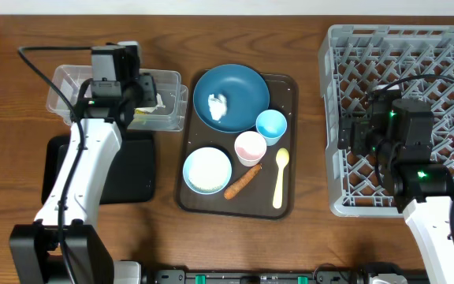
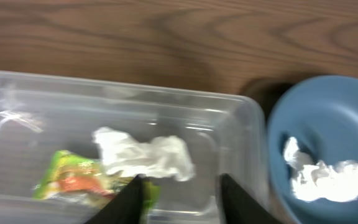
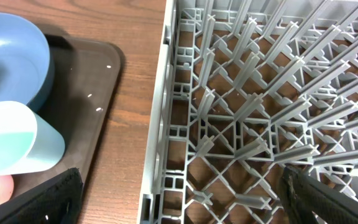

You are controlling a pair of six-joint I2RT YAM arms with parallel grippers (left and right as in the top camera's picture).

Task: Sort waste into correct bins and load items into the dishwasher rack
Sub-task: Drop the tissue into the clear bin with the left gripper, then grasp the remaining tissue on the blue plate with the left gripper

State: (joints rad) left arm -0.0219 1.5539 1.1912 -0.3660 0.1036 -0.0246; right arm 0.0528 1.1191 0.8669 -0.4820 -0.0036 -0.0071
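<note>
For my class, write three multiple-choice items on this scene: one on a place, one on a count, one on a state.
1. Where is the yellow-green wrapper? A on the plate; B in the clear tub; C in the rack.
2. How many cups stand on the brown tray? A two; B one; C four.
3. The left gripper's jaws are: A shut on the spoon; B shut on the bowl; C open.
Key: B, it lies in the tub beside tissue; A, light blue and pink; C, they stand apart.

Flat brown serving tray [image 1: 288,95] at centre, wooden table [image 1: 235,31] with dark grain beneath
</note>
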